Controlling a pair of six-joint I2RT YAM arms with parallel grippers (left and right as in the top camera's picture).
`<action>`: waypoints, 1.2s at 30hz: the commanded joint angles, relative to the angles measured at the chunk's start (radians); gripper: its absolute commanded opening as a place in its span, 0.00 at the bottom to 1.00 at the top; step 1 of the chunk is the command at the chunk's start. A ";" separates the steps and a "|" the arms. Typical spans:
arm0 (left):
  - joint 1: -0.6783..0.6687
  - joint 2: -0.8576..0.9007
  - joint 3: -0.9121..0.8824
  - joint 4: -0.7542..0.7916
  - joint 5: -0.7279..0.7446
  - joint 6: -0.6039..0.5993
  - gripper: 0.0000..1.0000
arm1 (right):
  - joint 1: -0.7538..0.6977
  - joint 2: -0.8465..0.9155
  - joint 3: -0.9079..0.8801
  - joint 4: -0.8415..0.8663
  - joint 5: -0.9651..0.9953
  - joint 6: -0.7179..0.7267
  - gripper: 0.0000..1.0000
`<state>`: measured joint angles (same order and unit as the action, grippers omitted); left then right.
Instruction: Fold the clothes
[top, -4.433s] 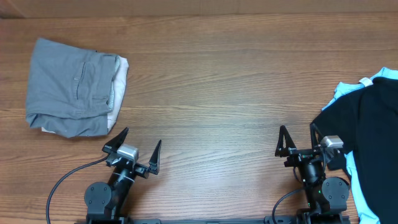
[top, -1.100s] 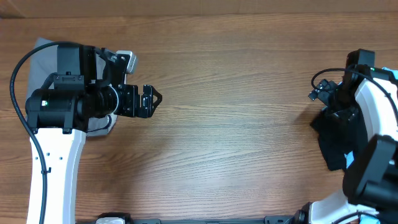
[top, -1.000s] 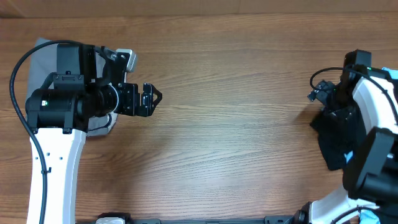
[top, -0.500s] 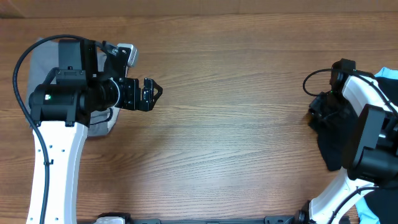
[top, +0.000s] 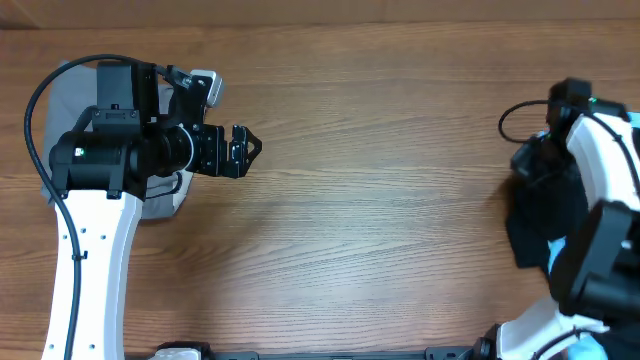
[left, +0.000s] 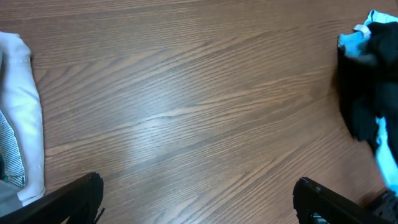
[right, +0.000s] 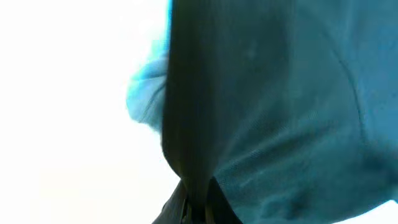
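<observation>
1. One wooden tabletop (top: 380, 200) fills the overhead view and carries everything else.
2. There are two white and black robot arms. A few seconds ago both sat parked at the near edge. Now the left arm (top: 90, 250) reaches over the folded pile. The right arm (top: 600, 170) stands well apart from the pile, across the tabletop on the robot's right.
3. One black shirt (top: 535, 215), unfolded, lies under the right arm, about as far from the pile as the tabletop allows. Its edge facing the pile lay flat earlier; now that edge is bunched and drawn up. One light blue cloth (left: 356, 45) shows beside it and seems to be part of the same shirt.
4. One folded pile (top: 70, 72) is grey on top with a white layer (left: 25, 106) beneath, and the left arm hides most of it. It has not moved.
5. There are two claws. The left claw (left: 198, 186) hovers just beyond the pile's edge and faces the shirt, its fingers spread wide and holding nothing. The right claw (right: 194, 205) is pinched tight on a fold of the black shirt.
6. In short, the pile looks finished and work on the shirt is only starting. The shirt probably needs dragging toward the pile and spreading flat before any fold.
</observation>
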<state>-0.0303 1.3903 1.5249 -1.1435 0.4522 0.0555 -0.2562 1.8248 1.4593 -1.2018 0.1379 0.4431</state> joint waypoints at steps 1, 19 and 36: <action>0.010 0.004 0.028 0.003 0.008 0.016 1.00 | 0.071 -0.112 0.103 -0.026 -0.074 -0.039 0.04; 0.010 0.004 0.028 -0.003 0.012 0.008 1.00 | 0.255 -0.161 0.150 -0.038 0.046 -0.064 0.80; 0.010 0.004 0.028 0.011 0.013 0.008 1.00 | -0.277 0.004 0.150 0.139 -0.170 0.016 0.25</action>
<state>-0.0303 1.3907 1.5249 -1.1351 0.4522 0.0555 -0.4625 1.7412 1.5940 -1.0794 0.0509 0.4271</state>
